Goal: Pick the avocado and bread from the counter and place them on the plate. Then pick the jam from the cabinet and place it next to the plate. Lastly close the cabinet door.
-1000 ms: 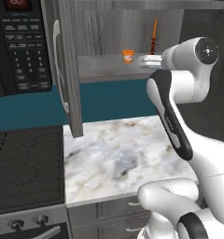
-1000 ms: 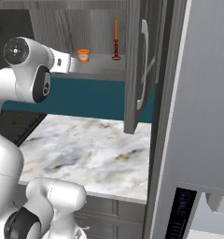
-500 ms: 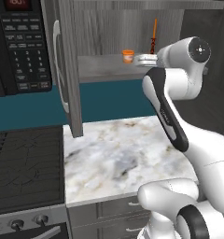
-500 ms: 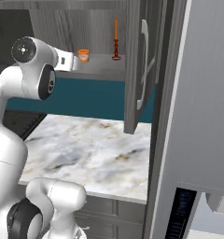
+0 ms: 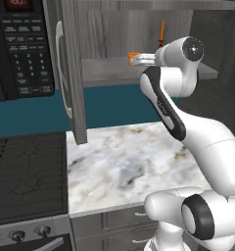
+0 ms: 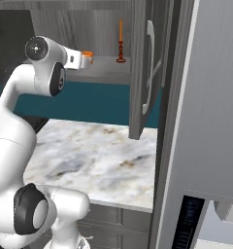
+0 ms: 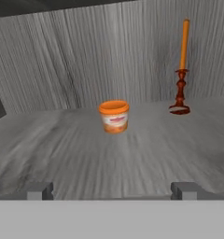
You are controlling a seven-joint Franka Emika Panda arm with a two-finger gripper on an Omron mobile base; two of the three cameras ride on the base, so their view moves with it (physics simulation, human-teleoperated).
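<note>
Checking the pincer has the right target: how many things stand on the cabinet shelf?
2. The jam stands mid-shelf, straight ahead of the open pincer; a tall candlestick stands further back to its right. Shelf ends behind the doors may hide more.

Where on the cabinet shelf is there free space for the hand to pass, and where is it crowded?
The shelf is bare in front of the jam and to its left, up to the back wall. Between the jam and the candlestick on its right there is a gap of bare shelf. The open gripper faces the jam, not yet touching it. Nowhere is really crowded.
</note>
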